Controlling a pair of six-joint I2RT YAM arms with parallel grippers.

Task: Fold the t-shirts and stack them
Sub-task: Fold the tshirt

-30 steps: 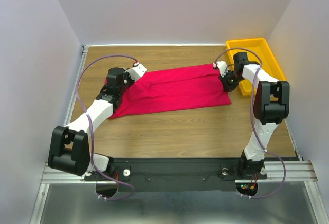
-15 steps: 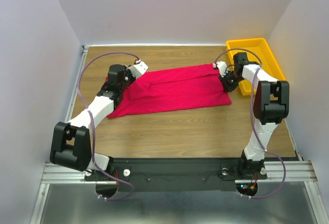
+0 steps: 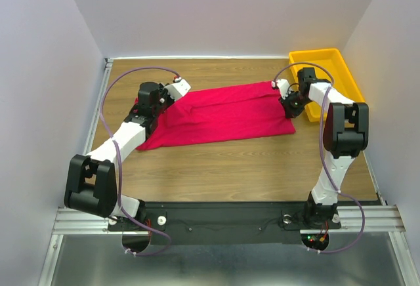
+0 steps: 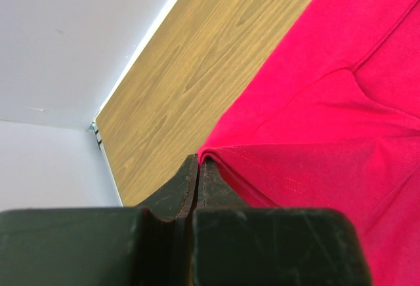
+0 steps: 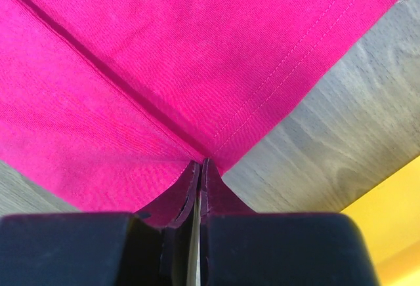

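Table (image 3: 230, 161): wood-grain, boxed in by white walls. You see the t-shirt (image 3: 223, 115) spread lengthwise on the far half, beside the yellow tray (image 3: 328, 63).
Left hand (image 4: 198, 163): clamped on the shirt's left corner, probably to lift that edge for a fold.
Right hand (image 5: 199, 165): pinches the right corner likewise; gripping both ends tensions the cloth.
Arms: both reach forward, wrists turned inward toward the shirt.

A wood-grain tabletop (image 3: 230, 168), boxed in by pale walls (image 3: 216, 10) at 9, 12 and 3 o'clock, carries two things. A crimson t-shirt (image 3: 223, 115) lies spread in a wide, slightly slanted band across the middle, from 9 o'clock toward 3 o'clock. A yellow tray (image 3: 336, 69) sits in the 1 o'clock corner, near the shirt's right end.
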